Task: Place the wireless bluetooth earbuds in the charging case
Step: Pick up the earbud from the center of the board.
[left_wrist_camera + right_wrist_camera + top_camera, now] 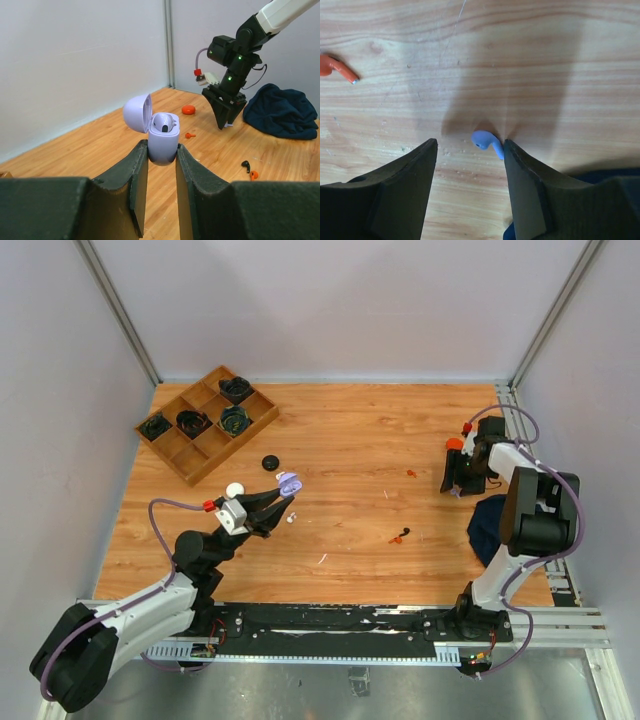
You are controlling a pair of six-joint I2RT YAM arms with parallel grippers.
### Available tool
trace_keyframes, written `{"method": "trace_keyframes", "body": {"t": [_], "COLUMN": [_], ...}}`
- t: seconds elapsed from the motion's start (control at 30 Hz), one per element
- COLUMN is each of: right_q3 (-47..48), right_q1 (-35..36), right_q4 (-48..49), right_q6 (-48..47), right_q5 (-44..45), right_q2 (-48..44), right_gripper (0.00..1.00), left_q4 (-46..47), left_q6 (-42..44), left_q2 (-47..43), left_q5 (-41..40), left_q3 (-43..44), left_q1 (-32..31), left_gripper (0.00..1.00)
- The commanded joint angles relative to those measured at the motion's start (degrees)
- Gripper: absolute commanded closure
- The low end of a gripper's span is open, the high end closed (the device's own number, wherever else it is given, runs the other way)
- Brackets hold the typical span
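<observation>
My left gripper point(162, 150) is shut on the pale purple charging case point(163, 145), held above the table with its lid open. One pale earbud point(165, 122) sits in it. In the top view the case point(290, 481) is at the left gripper point(285, 502), left of centre. My right gripper point(470, 143) stands open, pointing down at the table, with a pale purple earbud point(485, 141) lying between its fingers. The bud's stem touches the right finger. An orange earbud point(337, 69) lies to its left. In the top view the right gripper point(460, 485) is at the right edge.
A black earbud point(245, 165) and an orange one point(254, 174) lie mid-table. A dark blue cloth point(488, 525) sits beside the right arm, an orange round case point(455, 443) behind it. A wooden tray point(190, 455) with coiled cables stands back left, black point(270, 462) and white point(234, 490) round cases near it.
</observation>
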Motion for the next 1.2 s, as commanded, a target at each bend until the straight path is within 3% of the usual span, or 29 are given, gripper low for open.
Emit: {"method": "trace_keyframes", "body": {"t": [0.0,0.5,1.17], "right_q3": [-2.45,3.18,7.93], "right_q1": [0.85,4.62,4.62], "right_q4": [-6.23,-9.07,-8.44], "right_q6": [1.75,-0.79,-2.26], "right_q5": [-1.48,12.28,11.43], "right_q2": [-0.96,-0.33,5.96], "right_gripper": [0.43,0.51,0.61], "left_q4": [1.37,0.85,0.18], "left_q6": [0.53,0.58,1.08], "left_q2": [-0.76,-1.31,-0.68], "left_q5": [-0.52,-0.77,-0.95], "left_q3": [-0.56,-0.57,-0.39], "left_q1": [-0.39,-0.39,-0.39], "left_gripper": [1.0,1.0,1.0]}}
